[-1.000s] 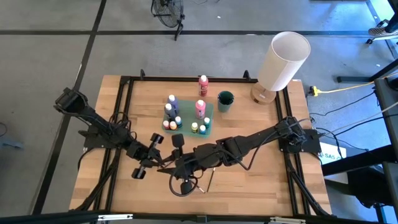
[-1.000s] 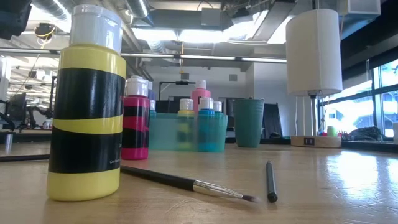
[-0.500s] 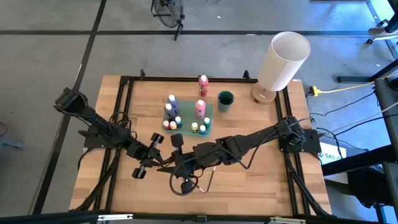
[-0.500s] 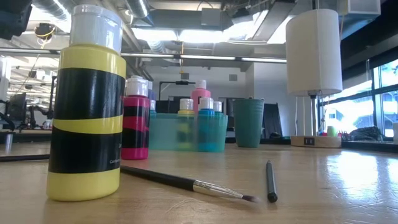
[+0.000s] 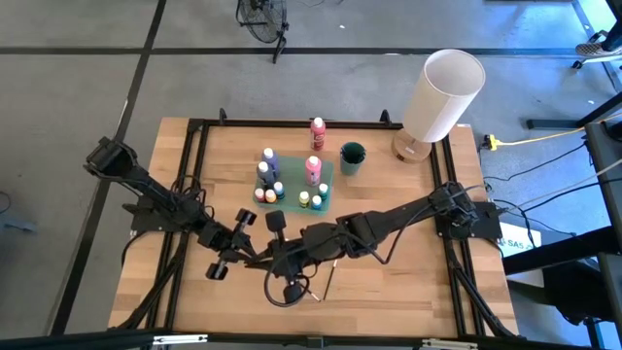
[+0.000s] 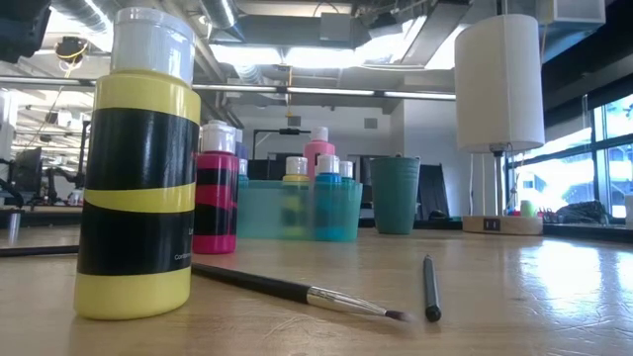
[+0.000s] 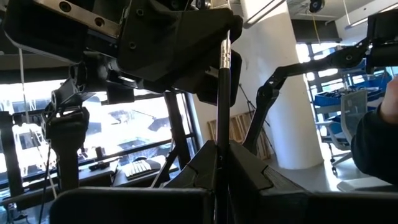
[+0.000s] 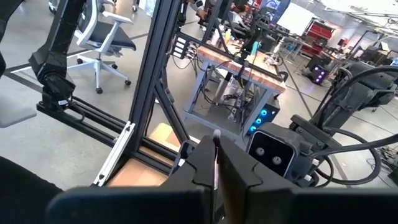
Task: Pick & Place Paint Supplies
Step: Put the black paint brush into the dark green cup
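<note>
Two grippers, one brush

Both the left gripper (image 7: pixel 219 163) and right gripper (image 8: pixel 214 163) pinch one thin brush (image 7: pixel 222 93) above the table's (image 5: pixel 408 282) front (light, stiff, slippery; hold mid-handle).

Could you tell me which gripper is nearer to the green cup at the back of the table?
Right. The right gripper is shut on a brush at the table's front middle, diagonally in front of the green cup. The left gripper meets it there, just farther from the cup.

Heads up, you can see the brush (image 7: pixel 222 93) tip, it sticks out past the left hand's fingers near the table's front edge.
</note>
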